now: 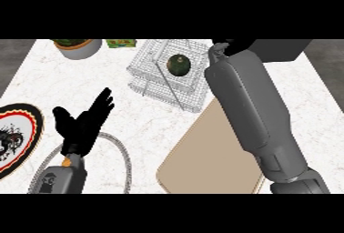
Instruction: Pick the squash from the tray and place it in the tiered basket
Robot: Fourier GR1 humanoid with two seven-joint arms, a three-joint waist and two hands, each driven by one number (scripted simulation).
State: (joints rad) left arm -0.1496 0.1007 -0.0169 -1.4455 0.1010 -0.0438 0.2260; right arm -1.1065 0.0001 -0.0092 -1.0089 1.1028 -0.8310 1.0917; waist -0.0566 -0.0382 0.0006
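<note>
I look steeply down at a white marbled counter [80, 82]. The squash [179, 64], dark green with a pale spot on top, sits in the upper level of the wire tiered basket [151, 68] near the counter's far edge, a little right of centre. It looks roundish from above, slightly longer from the far edge toward the near one; which way its stem end points I cannot tell. My right forearm stretches from the near right corner up past the basket's right side, and my right hand [232, 47] shows only as a dark shape at the far edge, just beside the basket; whether its fingers are spread or curled I cannot tell. The tan tray [201, 159] lies at the near edge, just below the basket, partly under that forearm. My left hand [80, 125] rests toward the near left, fingers up, straight and spread, holding nothing. Behind it curves a grey rope-like ring [122, 150]. A patterned plate with a red and gold rim [20, 141] is at the left edge. A potted plant [79, 47] and a small green packet [121, 43] sit at the far edge, left of the basket.
</note>
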